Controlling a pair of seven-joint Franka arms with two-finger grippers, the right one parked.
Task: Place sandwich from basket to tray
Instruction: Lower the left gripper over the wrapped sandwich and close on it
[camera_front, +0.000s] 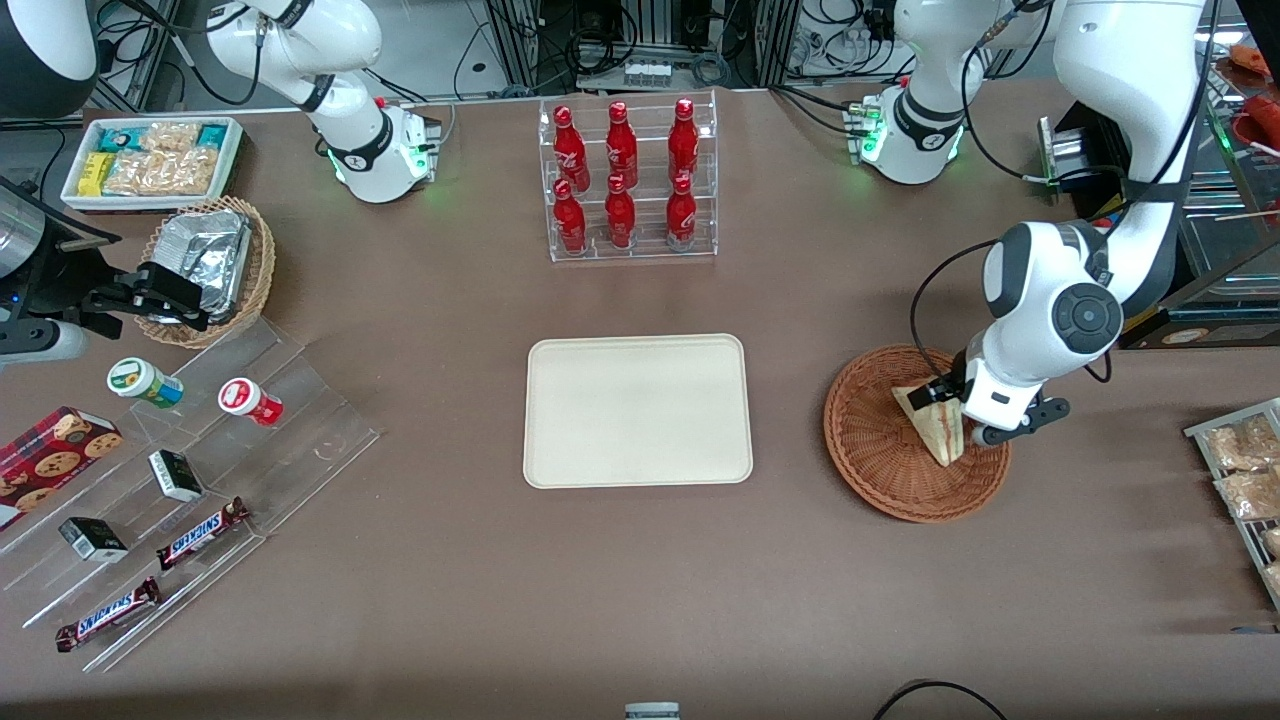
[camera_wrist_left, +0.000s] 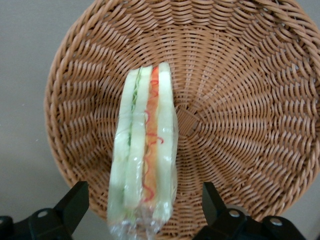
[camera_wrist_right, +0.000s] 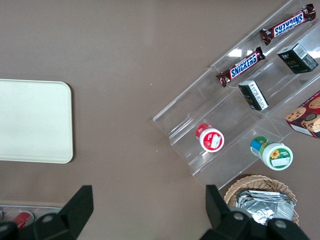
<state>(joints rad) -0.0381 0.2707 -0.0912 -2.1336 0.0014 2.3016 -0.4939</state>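
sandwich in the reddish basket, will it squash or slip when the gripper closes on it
The sandwich looks soft, so it probably squashes under a hard squeeze. Its clear wrap may be slippery. The open gripper straddles it over the basket.

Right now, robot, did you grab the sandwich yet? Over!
Gripper over basket, jaws open. Sandwich between them, not gripped. Tray bare, path open.
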